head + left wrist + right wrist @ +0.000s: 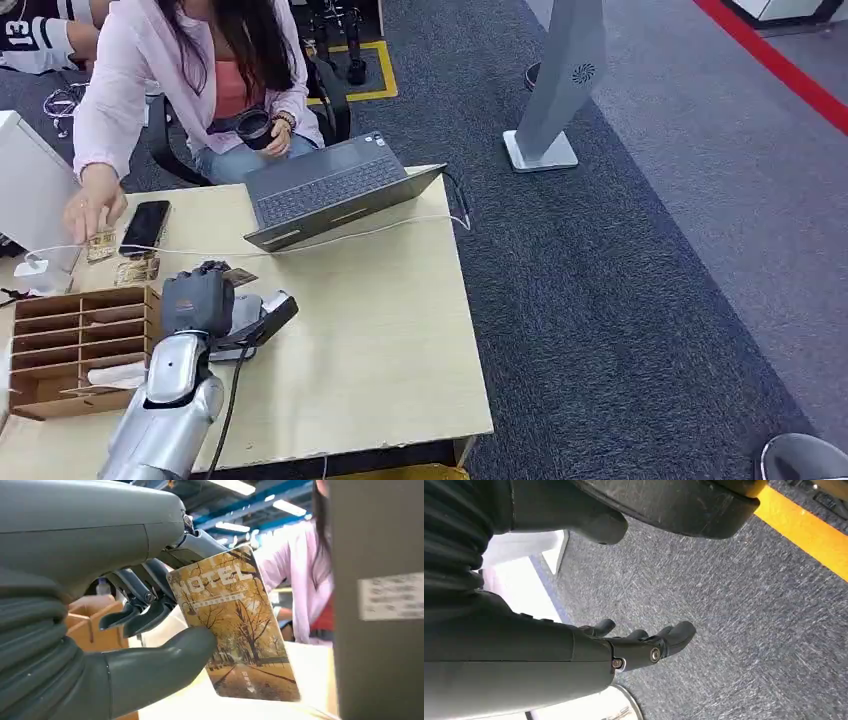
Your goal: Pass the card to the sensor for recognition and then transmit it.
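— One card matters to us now, the hotel key card with the autumn trees printed on it. Where do we have it?

— We hold it in our left hand, pinched between the thick thumb and the darker fingers. Its long axis runs mostly across the fingers, so a long side leads.

— And the sensor?

— We take the light grey card reader on the table to be it. From the head view our hand is right beside it, between the wooden sorting rack and the laptop. Whether the card touches the reader, we cannot tell; the hand hides the gap.

— So which way does the next move go?

— We judge it as a short move sideways with the card face turned flat toward the reader, since the card already projects past the fingers on that side. The reader's grey upright surface stands close beside the card in the wrist view, so we should keep the free side from knocking it.

— Our right hand?

— It hangs low over the carpet, fingers loosely apart, holding nothing, well away from the table. The left does this alone.

— Who receives it afterwards?

— Probably the person seated across, whose hand rests by a phone and more cards.
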